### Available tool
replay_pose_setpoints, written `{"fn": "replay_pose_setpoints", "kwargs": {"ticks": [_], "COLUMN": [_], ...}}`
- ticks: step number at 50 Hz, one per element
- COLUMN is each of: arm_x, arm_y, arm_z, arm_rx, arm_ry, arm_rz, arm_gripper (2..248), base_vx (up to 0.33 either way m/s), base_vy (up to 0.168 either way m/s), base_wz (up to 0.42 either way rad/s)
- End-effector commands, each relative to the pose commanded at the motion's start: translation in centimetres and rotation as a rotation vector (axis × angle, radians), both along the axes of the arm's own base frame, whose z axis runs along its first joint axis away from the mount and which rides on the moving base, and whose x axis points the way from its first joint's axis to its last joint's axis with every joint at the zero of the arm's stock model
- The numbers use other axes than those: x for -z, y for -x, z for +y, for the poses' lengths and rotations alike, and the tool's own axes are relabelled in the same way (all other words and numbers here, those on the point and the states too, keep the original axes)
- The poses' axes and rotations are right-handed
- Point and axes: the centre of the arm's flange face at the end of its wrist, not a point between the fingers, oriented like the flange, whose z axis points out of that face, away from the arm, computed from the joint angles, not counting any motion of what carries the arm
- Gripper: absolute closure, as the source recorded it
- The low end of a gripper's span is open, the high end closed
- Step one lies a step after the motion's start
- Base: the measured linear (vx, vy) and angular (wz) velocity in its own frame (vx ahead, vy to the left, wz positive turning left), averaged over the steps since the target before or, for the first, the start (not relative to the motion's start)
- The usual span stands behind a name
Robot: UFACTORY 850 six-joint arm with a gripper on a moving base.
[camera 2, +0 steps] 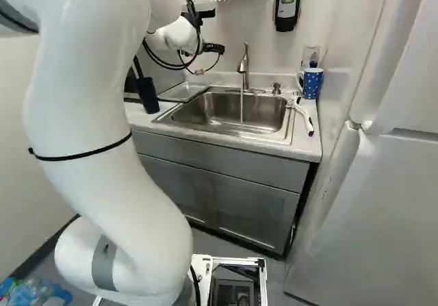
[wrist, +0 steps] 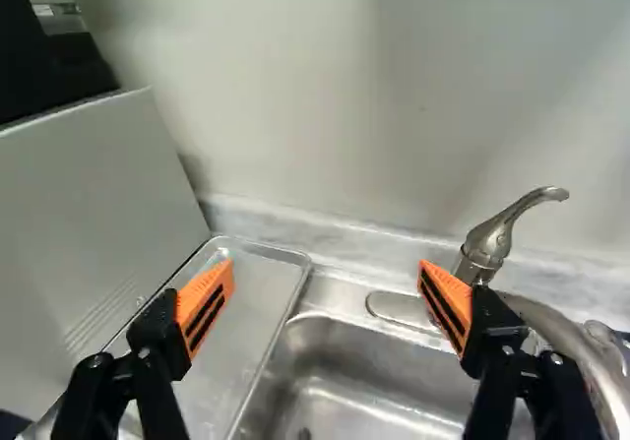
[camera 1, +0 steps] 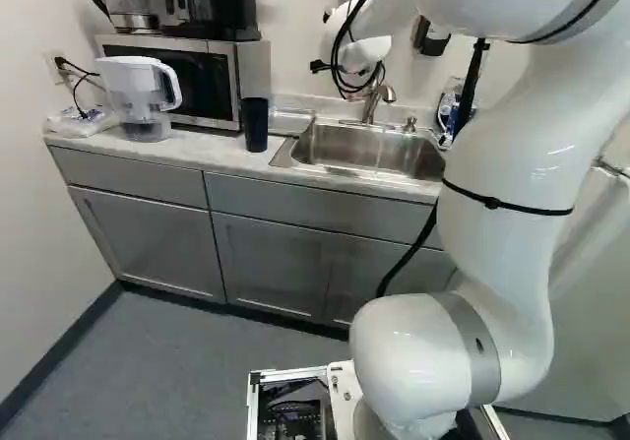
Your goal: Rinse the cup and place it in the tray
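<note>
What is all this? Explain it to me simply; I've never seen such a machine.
It is a robot arm on a moving base. Two pictures, the left and right base views, look past it from behind. The third comes from its wrist, looking along the end effector, whose two orange-padded fingers stand open and hold nothing.

Ahead is a counter with a sink and faucet. In the left base view, a pitcher, a microwave and a dark cup stand left of the sink. A tray lies beside the sink.
</note>
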Motion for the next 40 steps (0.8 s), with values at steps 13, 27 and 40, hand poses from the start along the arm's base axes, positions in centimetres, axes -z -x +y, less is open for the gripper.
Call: {"fn": "replay_pose_setpoints", "kwargs": {"ticks": [13, 27, 40], "arm_x": [0.4, 1.0, 1.6], "arm_y": [2.7, 5.8, 8.5], "arm_z": [0.9, 0.9, 0.7], "arm_rx": [-0.016, -0.017, -0.012], "arm_ry": [0.0, 0.001, 0.001], "arm_rz": [0.067, 0.148, 0.225], "arm_gripper": [3, 3, 3], "base_vx": [0.0, 0.0, 0.0], "base_vy": [0.0, 0.0, 0.0], "base_wz": [0.0, 0.0, 0.0]}}
